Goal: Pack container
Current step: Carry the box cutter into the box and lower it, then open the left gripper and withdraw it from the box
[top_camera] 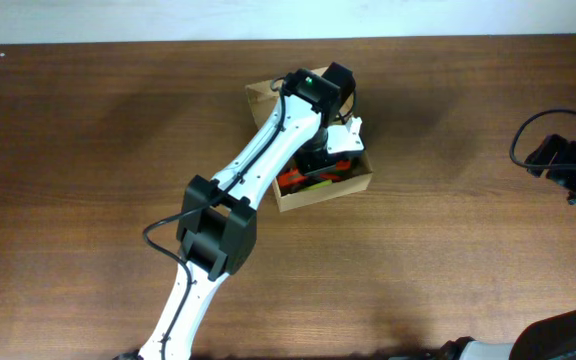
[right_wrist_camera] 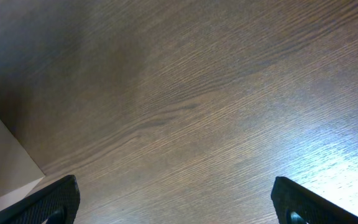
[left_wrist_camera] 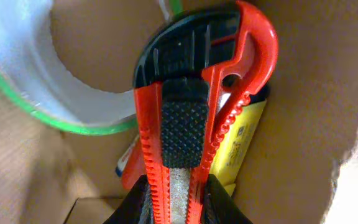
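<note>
The light-brown cardboard container (top_camera: 360, 181) stands open at the table's middle, its flap lid at the back left. My left gripper (top_camera: 320, 158) reaches down into it. In the left wrist view the left gripper (left_wrist_camera: 178, 208) is shut on a red and black utility knife (left_wrist_camera: 194, 106), held inside the container (left_wrist_camera: 316, 93). A roll of clear tape with a green edge (left_wrist_camera: 36, 81) and a yellow and red item (left_wrist_camera: 241, 143) lie in the container under the knife. My right gripper (right_wrist_camera: 176, 202) is open and empty over bare wood at the far right (top_camera: 573, 170).
The brown wooden table (top_camera: 88, 130) surrounds the container. A white edge (right_wrist_camera: 2, 162) shows at the left of the right wrist view. The left arm (top_camera: 218, 230) stretches from the front edge to the container.
</note>
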You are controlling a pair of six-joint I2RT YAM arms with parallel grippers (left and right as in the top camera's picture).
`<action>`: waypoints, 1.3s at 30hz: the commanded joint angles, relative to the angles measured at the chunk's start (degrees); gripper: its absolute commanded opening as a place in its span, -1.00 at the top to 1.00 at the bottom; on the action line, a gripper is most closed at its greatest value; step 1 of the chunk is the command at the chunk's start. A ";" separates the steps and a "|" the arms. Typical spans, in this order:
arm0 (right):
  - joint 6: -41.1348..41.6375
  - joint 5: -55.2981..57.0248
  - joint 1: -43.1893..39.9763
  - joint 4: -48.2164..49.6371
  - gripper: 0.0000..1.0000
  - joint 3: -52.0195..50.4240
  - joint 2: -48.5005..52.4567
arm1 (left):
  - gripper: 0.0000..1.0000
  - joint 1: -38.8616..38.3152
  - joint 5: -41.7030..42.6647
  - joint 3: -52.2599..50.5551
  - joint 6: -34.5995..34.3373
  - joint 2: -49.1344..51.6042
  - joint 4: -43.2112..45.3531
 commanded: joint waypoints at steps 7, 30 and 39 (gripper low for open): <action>0.44 -0.98 0.39 0.15 -0.99 -0.31 -0.44 | 0.67 -0.17 1.81 0.44 -0.98 2.78 -0.20; 0.46 -0.96 0.39 -0.76 -0.99 -0.31 -0.44 | 0.96 -5.29 -5.66 9.57 -17.81 -15.06 -4.96; 0.44 -0.94 0.37 -0.76 -0.99 -0.31 -0.44 | 0.97 -7.58 -8.74 -17.88 -18.34 -18.51 -1.25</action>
